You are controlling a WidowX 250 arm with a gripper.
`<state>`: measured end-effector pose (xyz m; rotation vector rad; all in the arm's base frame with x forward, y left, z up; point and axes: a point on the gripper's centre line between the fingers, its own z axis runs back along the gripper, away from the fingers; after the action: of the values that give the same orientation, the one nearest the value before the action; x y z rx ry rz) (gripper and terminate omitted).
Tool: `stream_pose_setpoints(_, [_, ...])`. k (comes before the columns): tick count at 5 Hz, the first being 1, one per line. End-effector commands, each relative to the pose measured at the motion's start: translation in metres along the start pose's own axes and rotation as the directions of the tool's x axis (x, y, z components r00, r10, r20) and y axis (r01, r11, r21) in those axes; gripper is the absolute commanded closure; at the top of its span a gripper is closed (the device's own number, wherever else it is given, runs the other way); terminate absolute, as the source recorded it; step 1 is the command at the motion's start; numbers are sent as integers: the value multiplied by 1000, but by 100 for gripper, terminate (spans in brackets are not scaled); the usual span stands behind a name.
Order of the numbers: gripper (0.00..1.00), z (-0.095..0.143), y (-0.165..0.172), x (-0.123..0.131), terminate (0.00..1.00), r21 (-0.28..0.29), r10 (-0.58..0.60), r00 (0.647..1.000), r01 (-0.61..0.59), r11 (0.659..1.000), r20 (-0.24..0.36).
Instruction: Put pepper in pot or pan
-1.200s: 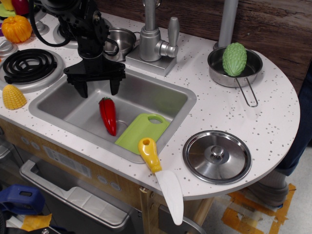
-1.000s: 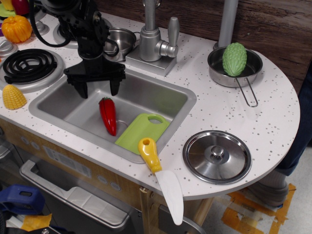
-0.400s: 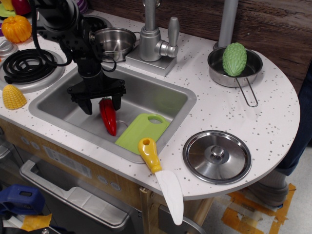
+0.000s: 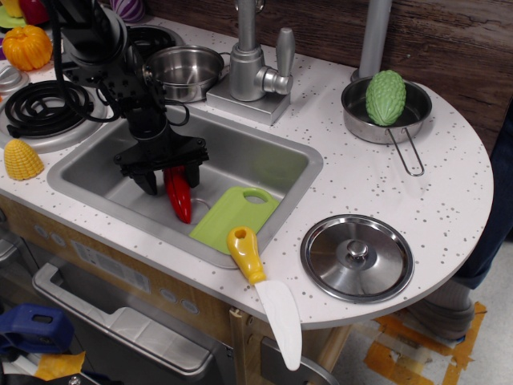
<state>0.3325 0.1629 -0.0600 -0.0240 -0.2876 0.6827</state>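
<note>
Pepper: lies in the sink, close to the green cutting board.
Change: gripper has dropped from above the basin to straddle the pepper's top; jaws spread, nothing pinched yet.
Meaning: grasp appears imminent; lift not begun.
Surface: speckled white counter; coil burner at left.
Pot: stands behind the sink, beside the faucet; looks empty.
</note>
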Motion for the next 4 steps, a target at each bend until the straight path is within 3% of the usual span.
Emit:
stream_pose_setpoints(1, [100, 15, 2, 11, 0, 11, 7, 998, -8, 1000, 66])
stream_pose_setpoints(2, [100, 29, -2, 17, 0, 18, -28, 996, 27, 999, 83])
stream_pose_setpoints(3, [100, 64, -6, 38, 0, 100, -108, 983, 94, 991, 146])
stream_pose_setpoints(4, [100, 106, -10, 66, 0, 214, -225, 957, 184, 959, 185])
